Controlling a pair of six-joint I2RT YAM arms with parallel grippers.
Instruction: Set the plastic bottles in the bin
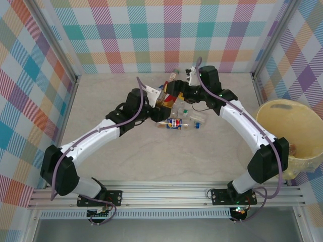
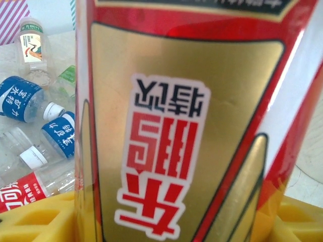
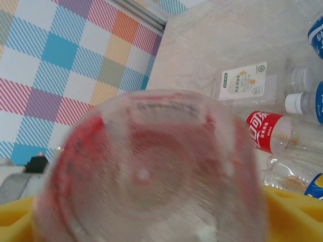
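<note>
1. The left gripper (image 2: 176, 227) is closed on a red-and-gold-labelled bottle (image 2: 192, 126), with its yellow fingers (image 2: 30, 217) against both sides.
2. The right gripper (image 3: 151, 224) is still open, closing around the base end of the same bottle (image 3: 146, 171).
3. The other plastic bottles (image 1: 175, 123) lie heaped at the table's (image 1: 151, 156) far middle.
4. The bin (image 1: 275, 123) stands at the right edge, well apart from the heap.

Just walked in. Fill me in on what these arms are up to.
Both arms reach to the far middle of the table. The left gripper appears shut on a red-and-gold-labelled bottle, and the right gripper, not yet shut, is closing on the base end of that same bottle. Around them other bottles lie loose. The bin stands off to the right, away from both grippers.
</note>
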